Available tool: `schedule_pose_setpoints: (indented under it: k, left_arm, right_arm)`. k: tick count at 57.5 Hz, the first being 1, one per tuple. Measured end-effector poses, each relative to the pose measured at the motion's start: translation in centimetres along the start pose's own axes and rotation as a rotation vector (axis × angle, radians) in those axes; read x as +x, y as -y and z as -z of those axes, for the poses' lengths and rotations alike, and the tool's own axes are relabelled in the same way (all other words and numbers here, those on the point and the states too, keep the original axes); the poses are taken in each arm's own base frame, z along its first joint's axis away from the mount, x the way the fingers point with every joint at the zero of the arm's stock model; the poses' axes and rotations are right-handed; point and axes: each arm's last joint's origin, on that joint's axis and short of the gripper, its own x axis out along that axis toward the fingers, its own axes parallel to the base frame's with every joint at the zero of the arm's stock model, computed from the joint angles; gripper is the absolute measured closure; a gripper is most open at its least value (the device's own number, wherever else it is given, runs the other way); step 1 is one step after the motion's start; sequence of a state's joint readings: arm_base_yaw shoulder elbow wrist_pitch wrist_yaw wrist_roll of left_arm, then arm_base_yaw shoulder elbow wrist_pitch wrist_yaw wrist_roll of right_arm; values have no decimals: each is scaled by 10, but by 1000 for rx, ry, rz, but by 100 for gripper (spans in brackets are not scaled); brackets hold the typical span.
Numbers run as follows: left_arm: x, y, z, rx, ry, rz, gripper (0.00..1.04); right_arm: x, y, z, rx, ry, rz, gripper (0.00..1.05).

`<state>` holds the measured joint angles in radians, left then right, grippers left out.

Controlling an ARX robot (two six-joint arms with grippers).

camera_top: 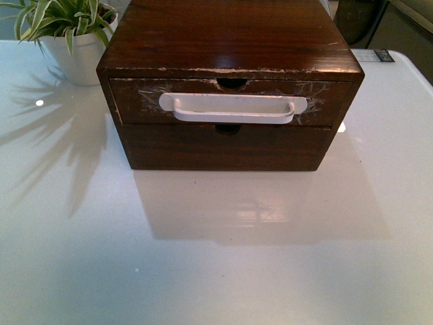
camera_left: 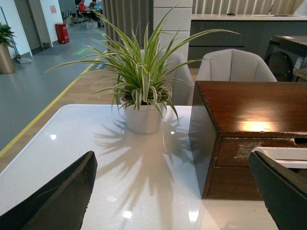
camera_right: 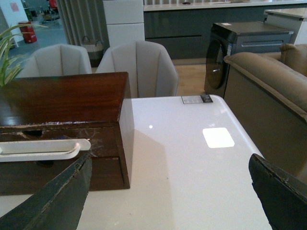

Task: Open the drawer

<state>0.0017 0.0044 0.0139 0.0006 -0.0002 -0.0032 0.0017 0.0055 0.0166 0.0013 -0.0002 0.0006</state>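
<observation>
Drawer (camera_top: 230, 107) sits closed ahead, between left gripper (camera_left: 171, 159) and right gripper (camera_right: 170, 160)

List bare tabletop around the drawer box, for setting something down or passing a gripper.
Widest: the table strip in front of the drawer, out to the near edge. Also bare: right of the box out to the table's right edge, bar a small label at the far corner. Crowded: far left, where the plant pot stands close beside the box.
</observation>
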Motion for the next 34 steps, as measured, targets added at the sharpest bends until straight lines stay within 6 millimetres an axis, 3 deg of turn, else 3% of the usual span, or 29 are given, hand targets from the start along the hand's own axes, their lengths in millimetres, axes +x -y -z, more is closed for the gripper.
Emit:
schedule_pose_setpoints:
  k: [34]
  left_arm:
    - [0, 0, 0, 0, 0, 0, 8]
  right_arm:
    - [0, 0, 0, 0, 0, 0, 9]
